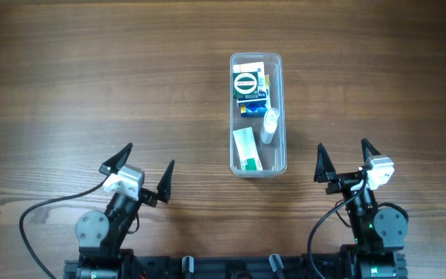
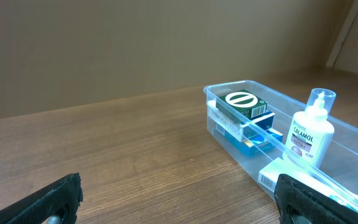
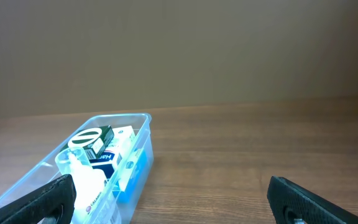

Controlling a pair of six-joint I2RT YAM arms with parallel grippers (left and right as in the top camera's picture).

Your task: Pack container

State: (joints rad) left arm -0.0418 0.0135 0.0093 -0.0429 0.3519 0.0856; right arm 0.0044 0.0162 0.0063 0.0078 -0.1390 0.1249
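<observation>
While both of my arms sit low at the near edge of the counter (image 1: 91,77), the clear container (image 1: 284,108) rests ahead of them and between them, with its long axis running straight away from my bases. My left gripper (image 1: 149,155) is spread wide and holds nothing, and my right gripper (image 1: 343,144) is likewise spread and empty. The container lies forward and to the right of the left gripper, forward and to the left of the right one, and the right gripper is the nearer of the two. Inside, from far end to near end: a green box (image 1: 247,81) bearing a white oval, on top of a blue box (image 1: 257,102); a white lotion bottle (image 1: 269,124), upright by the right wall; and a white-and-green carton (image 1: 246,149) lying flat. No loose item shows on the counter, so I judge that packing is at or near its end.
</observation>
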